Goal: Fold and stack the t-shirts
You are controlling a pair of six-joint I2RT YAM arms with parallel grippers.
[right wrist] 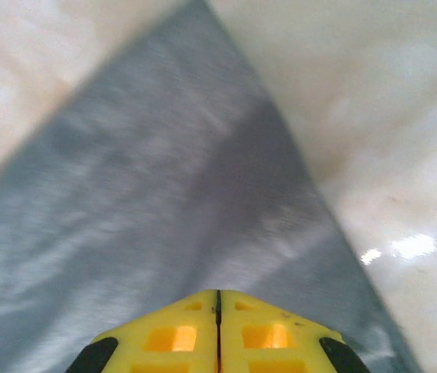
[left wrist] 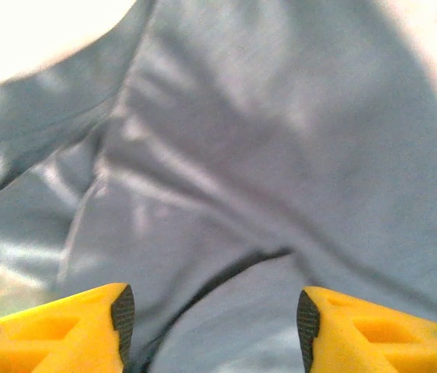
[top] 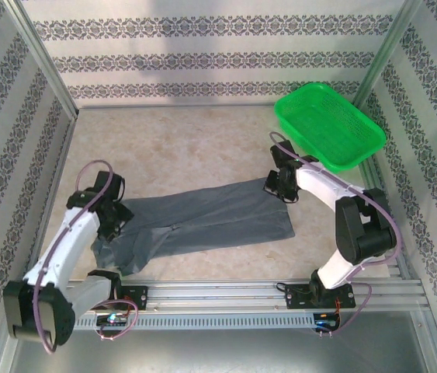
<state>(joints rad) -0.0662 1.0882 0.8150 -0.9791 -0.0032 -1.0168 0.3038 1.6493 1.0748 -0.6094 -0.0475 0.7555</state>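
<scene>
Folding has barely begun: the slate-grey t-shirt (top: 202,225) lies rumpled across mid-frame on the counter (top: 171,140). The right claw (right wrist: 218,299) is clenched at its upper-right corner, holding nothing, just above the cloth; the left claw (left wrist: 214,311) gapes over the lower-left end. Next: grip there and stretch flat

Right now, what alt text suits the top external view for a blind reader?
A grey t-shirt lies stretched across a table, with the left end effector over its bunched left end and the right end effector at its far right corner. A green basket stands behind, at right.
</scene>
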